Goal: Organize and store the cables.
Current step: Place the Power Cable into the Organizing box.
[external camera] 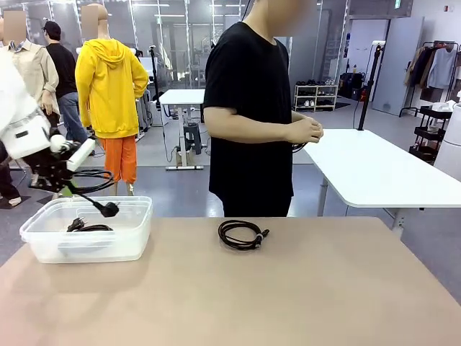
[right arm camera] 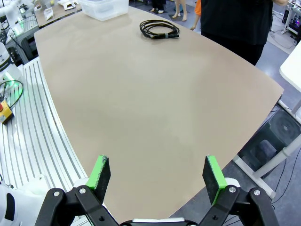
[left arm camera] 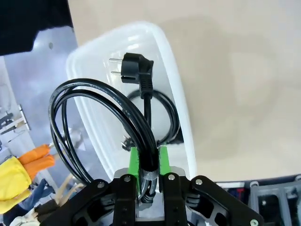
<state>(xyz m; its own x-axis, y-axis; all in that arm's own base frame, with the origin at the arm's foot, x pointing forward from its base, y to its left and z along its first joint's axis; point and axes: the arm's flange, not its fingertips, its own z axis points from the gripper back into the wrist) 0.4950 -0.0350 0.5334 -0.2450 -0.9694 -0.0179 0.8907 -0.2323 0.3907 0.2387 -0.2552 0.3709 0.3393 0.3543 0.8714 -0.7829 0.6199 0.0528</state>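
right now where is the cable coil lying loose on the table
In the front view the coiled cable lies flat on the table near its far edge, about the middle, right of the clear bin and in front of the person.

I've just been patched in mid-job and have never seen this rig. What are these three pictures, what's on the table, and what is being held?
The machine is a two-armed robot at a tan table, with a person standing across it. The front picture looks over the table from the robot's side. The other two come from a camera on each wrist, looking along that gripper's fingers. The left gripper is shut on a coiled black cable, held above a clear plastic box that already contains another cable. A third coil lies on the table. The right gripper is open over bare table, holding nothing. The person's hands seem to handle a dark cord.
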